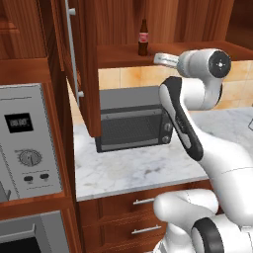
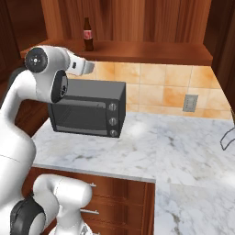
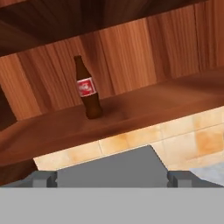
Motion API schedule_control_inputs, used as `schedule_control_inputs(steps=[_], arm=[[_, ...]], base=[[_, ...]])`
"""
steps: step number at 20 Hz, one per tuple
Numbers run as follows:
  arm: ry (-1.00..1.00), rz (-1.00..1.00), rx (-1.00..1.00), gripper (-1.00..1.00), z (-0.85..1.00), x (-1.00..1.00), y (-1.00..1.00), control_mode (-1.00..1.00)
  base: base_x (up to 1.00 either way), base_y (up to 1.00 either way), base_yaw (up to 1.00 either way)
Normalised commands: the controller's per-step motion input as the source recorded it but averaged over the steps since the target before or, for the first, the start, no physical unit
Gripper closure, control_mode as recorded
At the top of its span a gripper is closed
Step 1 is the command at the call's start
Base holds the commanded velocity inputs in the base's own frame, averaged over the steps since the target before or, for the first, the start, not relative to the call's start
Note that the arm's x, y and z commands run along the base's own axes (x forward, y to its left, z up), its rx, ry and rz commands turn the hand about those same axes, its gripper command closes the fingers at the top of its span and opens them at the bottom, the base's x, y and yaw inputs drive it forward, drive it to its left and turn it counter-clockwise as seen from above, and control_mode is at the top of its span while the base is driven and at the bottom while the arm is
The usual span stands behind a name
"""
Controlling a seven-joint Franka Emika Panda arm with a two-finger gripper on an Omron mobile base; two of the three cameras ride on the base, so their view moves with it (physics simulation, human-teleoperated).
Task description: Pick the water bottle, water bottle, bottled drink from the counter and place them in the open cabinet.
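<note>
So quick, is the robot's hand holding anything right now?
Gripper: open and empty. The brown bottle stands alone on the cabinet shelf.

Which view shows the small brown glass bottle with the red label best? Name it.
The hand view: the small brown glass bottle with the red label stands large and unobstructed on the wooden shelf. Both base views show it smaller, upright on the same shelf.

The smooth white rounded-link robot arm [image 1: 217, 158] carries round dark joint caps, 1 long black side panel, and 2 small dark grey fingertips [image 3: 41, 178].
</note>
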Motion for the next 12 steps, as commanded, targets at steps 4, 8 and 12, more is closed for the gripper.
schedule_control_inputs(steps=[4,8,12], arm=[[0.28,-0.06,0.0,-1.0,-0.05,-0.77,-0.05,-1.0],[0.14,-0.05,0.0,-1.0,-0.4,-0.78,-0.01,-1.0],[0.02,0.0,0.0,-1.0,-0.83,-0.79,0.0,-1.0]], base=[[0.0,0.0,0.0],[0.0,0.0,0.0],[0.0,0.0,0.0]])
